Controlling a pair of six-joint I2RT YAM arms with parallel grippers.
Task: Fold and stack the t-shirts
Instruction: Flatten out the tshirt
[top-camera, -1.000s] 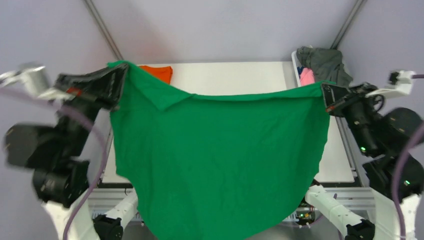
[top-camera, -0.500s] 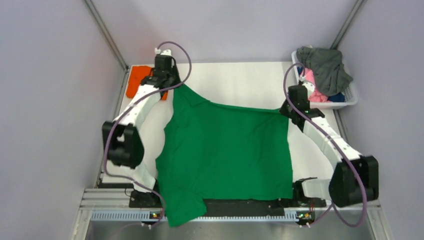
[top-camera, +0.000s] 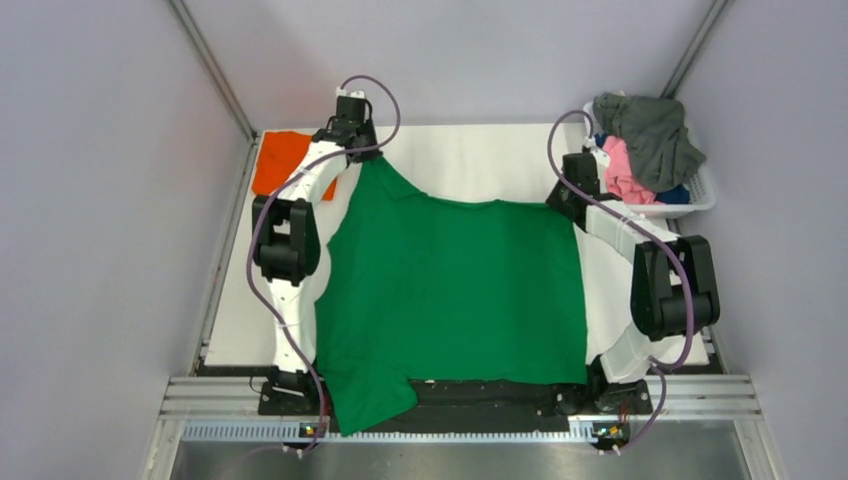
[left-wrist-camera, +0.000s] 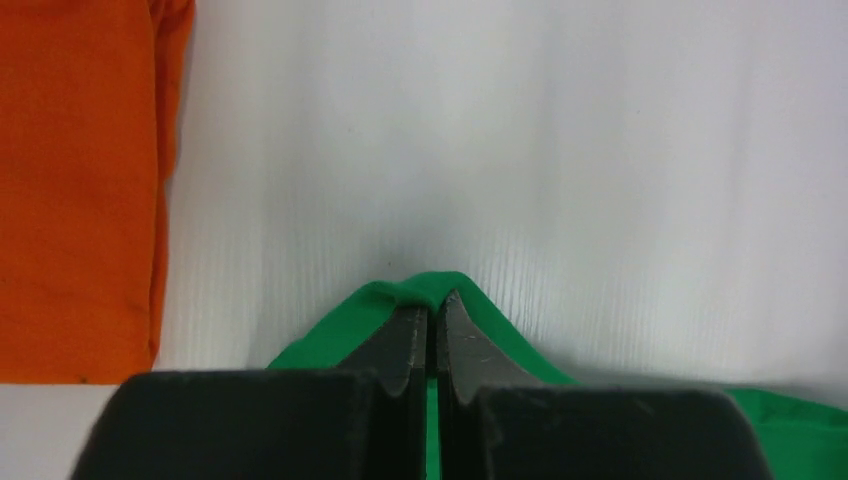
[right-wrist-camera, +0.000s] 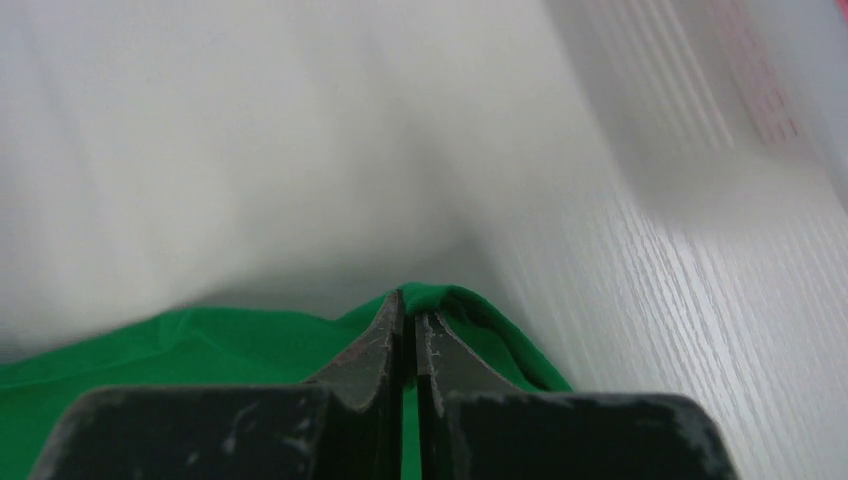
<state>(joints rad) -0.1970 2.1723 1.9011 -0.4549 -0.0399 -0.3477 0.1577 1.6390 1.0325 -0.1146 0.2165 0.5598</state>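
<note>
A bright green t-shirt (top-camera: 450, 290) lies spread across the white table (top-camera: 470, 160), and its near left part hangs over the front rail. My left gripper (top-camera: 362, 152) is shut on the shirt's far left corner, low over the table. In the left wrist view the green cloth (left-wrist-camera: 350, 322) wraps round the closed left gripper (left-wrist-camera: 432, 300). My right gripper (top-camera: 568, 205) is shut on the far right corner; the right wrist view shows green fabric (right-wrist-camera: 200, 345) pinched in the right gripper (right-wrist-camera: 408, 300). A folded orange t-shirt (top-camera: 281, 160) (left-wrist-camera: 75, 190) lies at the far left corner.
A white plastic basket (top-camera: 700, 195) stands at the far right edge, holding a grey tee (top-camera: 655, 130), a pink one (top-camera: 620, 170) and a bit of blue cloth. Both arms stretch along the table's sides. Grey walls close in the table.
The green shirt, held up high and wide a second ago, has come down and forward and now lies spread on the table. Both grippers have kept hold of its corners.
</note>
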